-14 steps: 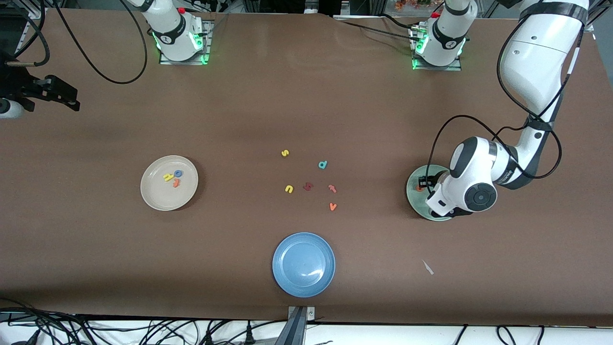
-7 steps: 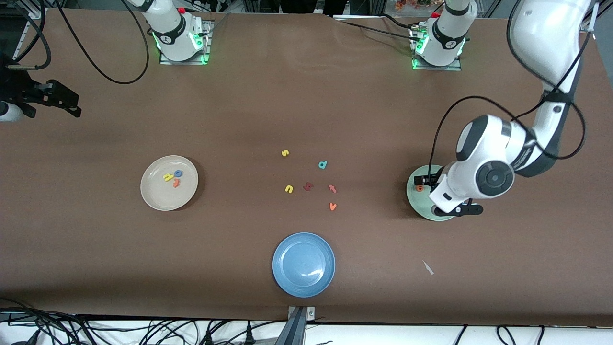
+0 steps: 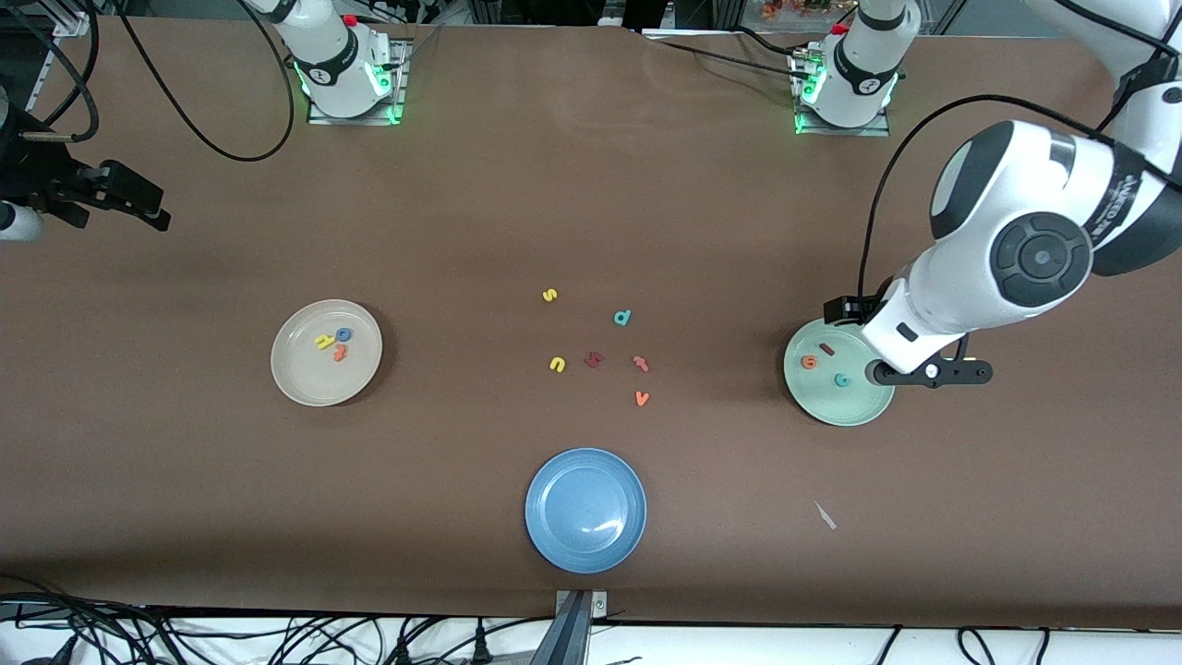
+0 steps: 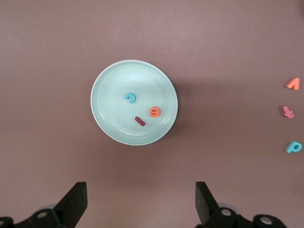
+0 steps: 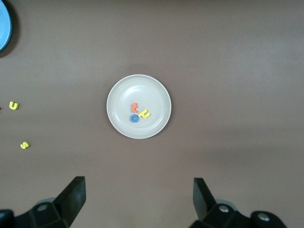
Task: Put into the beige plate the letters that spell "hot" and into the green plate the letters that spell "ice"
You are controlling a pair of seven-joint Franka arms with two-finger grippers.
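The beige plate (image 3: 305,379) (image 5: 142,88) holds the yellow "h" (image 3: 323,342), blue "o" (image 3: 344,334) and orange "t" (image 3: 341,352). In the green plate (image 3: 836,406) (image 4: 118,76) lie the dark red "i" (image 3: 827,349) (image 4: 140,121), teal "c" (image 3: 841,380) (image 4: 130,97) and orange "e" (image 3: 809,362) (image 4: 155,112). My left gripper (image 3: 923,372) (image 4: 141,204) hangs open and empty high over the green plate's edge. My right gripper (image 3: 129,199) (image 5: 139,199) waits open and empty, high at the right arm's end of the table.
Loose letters lie mid-table: yellow "s" (image 3: 549,296), teal "d" (image 3: 622,318), yellow "u" (image 3: 557,364), a dark red letter (image 3: 594,359), a redder "t" (image 3: 640,363), orange "v" (image 3: 642,398). A blue plate (image 3: 585,510) sits nearer the front camera. A white scrap (image 3: 825,515) lies nearby.
My left gripper has opened and risen from the green plate, uncovering the "i", "c" and "e" lying in it. The right arm has barely shifted.
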